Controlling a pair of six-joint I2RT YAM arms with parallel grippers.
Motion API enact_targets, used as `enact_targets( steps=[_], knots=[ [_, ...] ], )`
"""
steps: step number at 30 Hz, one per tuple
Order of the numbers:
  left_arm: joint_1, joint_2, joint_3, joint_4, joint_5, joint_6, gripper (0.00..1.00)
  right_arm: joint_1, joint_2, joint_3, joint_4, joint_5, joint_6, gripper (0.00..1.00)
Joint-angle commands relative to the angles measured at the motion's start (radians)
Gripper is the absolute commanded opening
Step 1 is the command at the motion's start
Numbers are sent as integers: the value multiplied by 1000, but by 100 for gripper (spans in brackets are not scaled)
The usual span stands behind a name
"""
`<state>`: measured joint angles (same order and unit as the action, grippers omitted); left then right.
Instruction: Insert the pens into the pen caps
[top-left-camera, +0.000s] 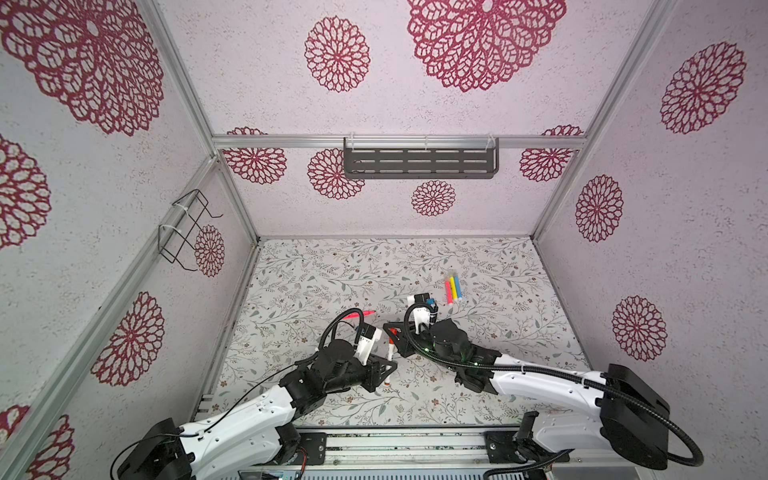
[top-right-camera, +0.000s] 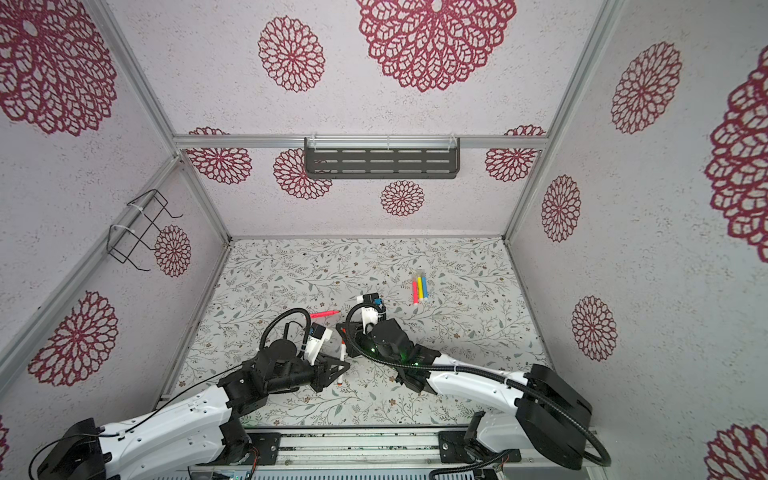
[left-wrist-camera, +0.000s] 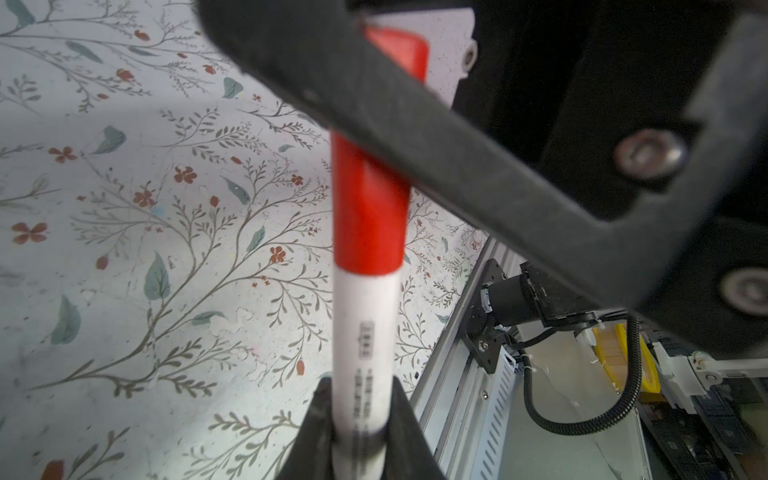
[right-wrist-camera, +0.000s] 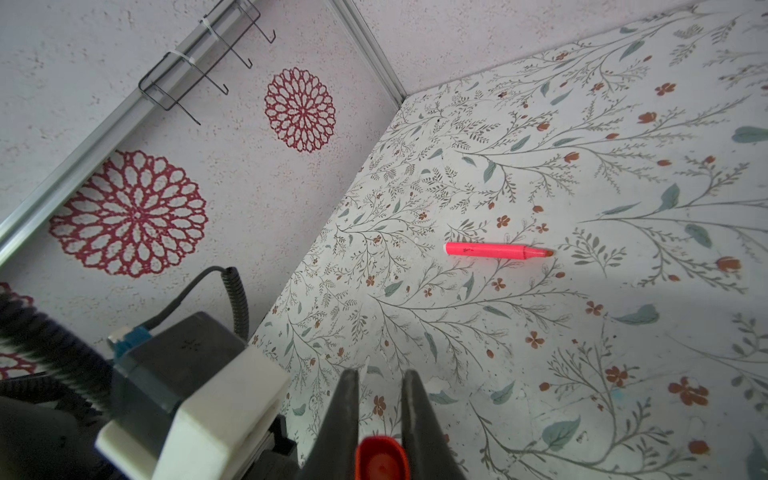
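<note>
The left gripper (left-wrist-camera: 359, 415) is clamped on the white barrel of a pen (left-wrist-camera: 365, 324). The right gripper (right-wrist-camera: 380, 395) pinches the red cap (right-wrist-camera: 380, 459) sitting over that pen's end, both above the floral table (top-left-camera: 478, 374). A loose pink pen (right-wrist-camera: 496, 250) lies near the held pen, beyond it to the left, and three more pens (top-left-camera: 453, 287), pink, yellow and blue, lie side by side farther off to its back right.

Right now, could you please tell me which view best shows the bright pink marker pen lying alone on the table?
The right wrist view: the bright pink marker pen lies whole and unobstructed, with its bare tip visible. In both top views the pen is tiny and lacks detail. The left wrist view misses it.
</note>
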<state>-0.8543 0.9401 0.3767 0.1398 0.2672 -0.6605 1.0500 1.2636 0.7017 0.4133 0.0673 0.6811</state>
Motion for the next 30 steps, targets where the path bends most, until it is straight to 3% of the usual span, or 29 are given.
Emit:
enact_targets(
  steps=[1, 6, 9, 16, 30],
  knots=[
    [57, 10, 30, 286, -125, -22, 0, 60, -86, 24, -271, -229, -105, 22],
    [38, 21, 20, 290, -102, -13, 0, 26, -273, 45, -290, -205, -152, 48],
    [19, 14, 17, 287, -107, 1, 0, 9, -380, 20, -303, -169, -158, 53],
    [-58, 0, 41, 275, -148, 71, 0, -20, -500, -25, -341, -145, -150, 54],
    [-160, 24, 97, 269, -209, 133, 0, -22, -379, 39, -347, -166, -194, 49]
  ],
)
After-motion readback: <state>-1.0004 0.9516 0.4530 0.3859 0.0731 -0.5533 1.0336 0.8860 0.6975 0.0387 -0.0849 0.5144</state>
